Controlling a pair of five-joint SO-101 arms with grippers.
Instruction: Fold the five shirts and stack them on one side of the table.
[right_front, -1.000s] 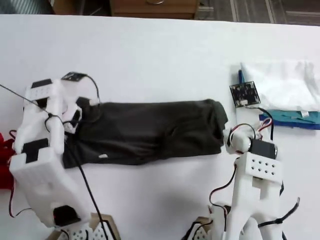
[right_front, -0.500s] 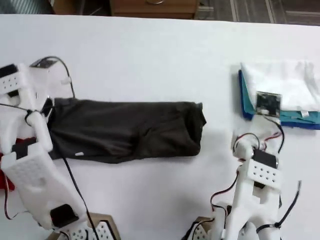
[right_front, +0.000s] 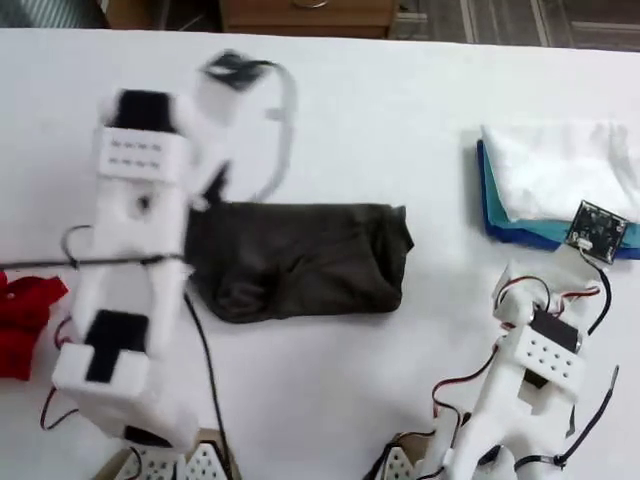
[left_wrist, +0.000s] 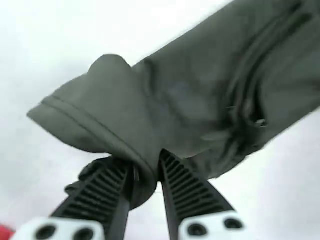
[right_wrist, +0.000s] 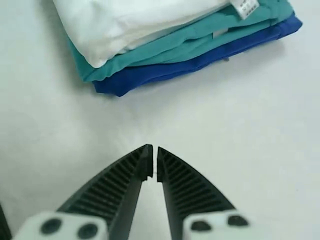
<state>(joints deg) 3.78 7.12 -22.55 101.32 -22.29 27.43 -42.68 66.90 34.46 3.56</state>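
Dark shirt (right_front: 300, 262): a long folded band in the middle of the desk (right_front: 400, 90), its long axis running left to right.
Left end effector (left_wrist: 146, 169): clenched on a hemmed edge at the shirt's left end, with the cloth bunched between its jaws.
Right end effector (right_wrist: 154, 150): jaws drawn together on nothing, over bare desk just near of the stack (right_wrist: 170, 45).
Stack: white on teal on blue, at the right side of the desk, well apart from the dark shirt's right end.
Red shirt (right_front: 25, 320): crumpled at the left edge, unfolded.
Key relation: the rest of the shirt stretches rightward from the held end, toward the stack.
Nearer arm: left for the shirt, right for the stack.
Judgement: carrying the held end rightward along the long axis would probably halve the band.
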